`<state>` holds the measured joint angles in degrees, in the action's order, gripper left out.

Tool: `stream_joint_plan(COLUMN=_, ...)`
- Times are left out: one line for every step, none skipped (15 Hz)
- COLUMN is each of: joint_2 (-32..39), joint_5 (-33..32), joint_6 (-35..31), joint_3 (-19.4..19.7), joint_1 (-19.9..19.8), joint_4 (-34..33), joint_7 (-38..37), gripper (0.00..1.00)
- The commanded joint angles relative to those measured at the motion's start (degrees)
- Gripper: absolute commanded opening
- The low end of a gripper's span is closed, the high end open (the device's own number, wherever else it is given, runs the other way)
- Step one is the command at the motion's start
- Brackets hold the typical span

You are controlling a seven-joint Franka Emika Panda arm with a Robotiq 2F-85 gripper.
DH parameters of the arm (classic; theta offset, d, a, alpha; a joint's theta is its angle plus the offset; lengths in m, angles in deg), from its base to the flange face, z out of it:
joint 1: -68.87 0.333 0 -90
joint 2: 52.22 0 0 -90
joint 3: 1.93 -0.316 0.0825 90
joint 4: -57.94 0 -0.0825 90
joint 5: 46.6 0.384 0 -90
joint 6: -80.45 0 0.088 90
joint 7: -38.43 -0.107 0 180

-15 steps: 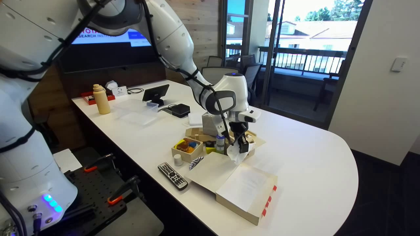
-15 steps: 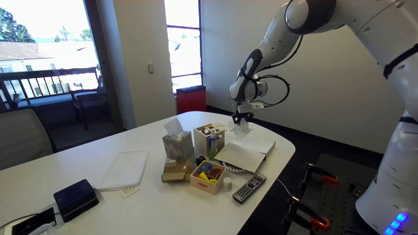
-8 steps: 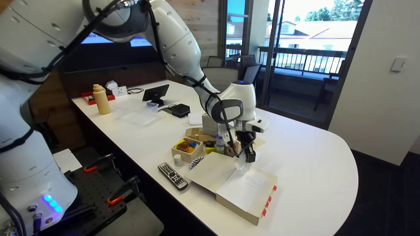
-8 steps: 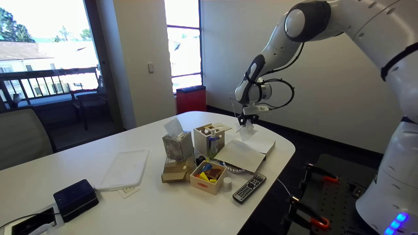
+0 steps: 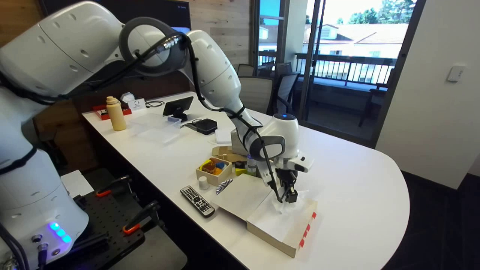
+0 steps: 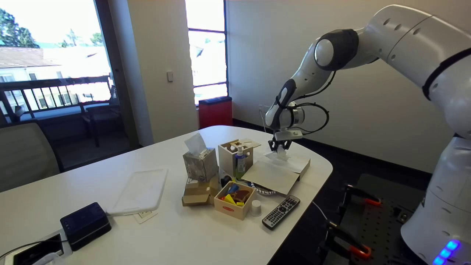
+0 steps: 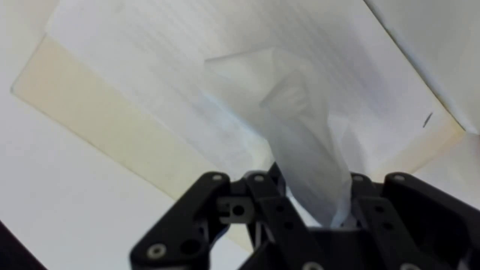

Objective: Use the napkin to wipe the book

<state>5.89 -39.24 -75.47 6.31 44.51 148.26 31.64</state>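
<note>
The end effector (image 7: 315, 187) holds the napkin (image 7: 300, 123) in a narrow pinch, its loose part hanging below over the book (image 5: 277, 223), which lies open on the counter (image 5: 356, 195) under the end effector. Whether napkin and book touch is hard to tell. A spray bottle (image 6: 240, 163) stands near the end effector; the remote (image 6: 281, 212) lies farther from it.

White table (image 5: 356, 180), one end rounded. Remote control (image 6: 281, 212) lies near the long edge; small white cup (image 6: 256, 208) between it and an open wooden box (image 6: 230, 211) of coloured pieces (image 6: 230, 199). Tissue box (image 6: 201, 165) and upright spray bottle (image 6: 240, 162) farther in from that edge. Yellow bottle (image 5: 116, 115) upright near the same edge, toward the corner away from the rounded end; red tray (image 5: 126, 111) at that corner.
</note>
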Motion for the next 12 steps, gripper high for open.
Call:
stream_joint_plan(joint_2=3.8, joint_5=1.3, joint_6=1.8, joint_3=0.0, joint_1=-0.6, joint_4=-4.7, joint_7=0.9, gripper=0.03)
stream_joint_plan(joint_2=4.4, joint_5=1.4, joint_6=1.8, joint_3=0.5, joint_1=-0.5, joint_4=-5.0, joint_7=0.2, gripper=0.03)
stream_joint_plan(joint_2=5.0, joint_5=1.6, joint_6=1.5, joint_3=1.0, joint_1=-0.4, joint_4=-5.3, joint_7=-0.5, gripper=0.03)
stream_joint_plan(joint_2=5.5, joint_5=1.8, joint_6=1.0, joint_3=1.6, joint_1=-0.3, joint_4=-5.6, joint_7=-1.2, gripper=0.03)
stream_joint_plan(joint_2=5.7, joint_5=1.9, joint_6=0.3, joint_3=2.5, joint_1=0.1, joint_4=-5.7, joint_7=-2.1, gripper=0.03)
stream_joint_plan(joint_2=5.7, joint_5=2.0, joint_6=0.1, joint_3=3.5, joint_1=0.6, joint_4=-5.8, joint_7=-2.9, gripper=0.03)
stream_joint_plan(joint_2=5.8, joint_5=1.8, joint_6=-0.3, joint_3=4.8, joint_1=1.3, joint_4=-5.7, joint_7=-4.3, gripper=0.03)
stream_joint_plan(joint_2=6.0, joint_5=1.4, joint_6=-0.5, joint_3=6.1, joint_1=2.1, joint_4=-5.9, joint_7=-5.6, gripper=0.03)
stream_joint_plan(joint_2=5.9, joint_5=1.3, joint_6=-0.3, joint_3=6.5, joint_1=2.3, joint_4=-5.7, joint_7=-5.9, gripper=0.03)
stream_joint_plan(joint_2=5.6, joint_5=1.6, joint_6=0.8, joint_3=5.1, joint_1=1.3, joint_4=-5.8, joint_7=-4.6, gripper=0.03)
stream_joint_plan(joint_2=5.7, joint_5=1.9, joint_6=2.0, joint_3=3.1, joint_1=0.1, joint_4=-6.4, joint_7=-2.6, gripper=0.03)
stream_joint_plan(joint_2=5.8, joint_5=2.1, joint_6=2.8, joint_3=1.7, joint_1=-0.5, joint_4=-6.6, joint_7=-1.5, gripper=0.03)
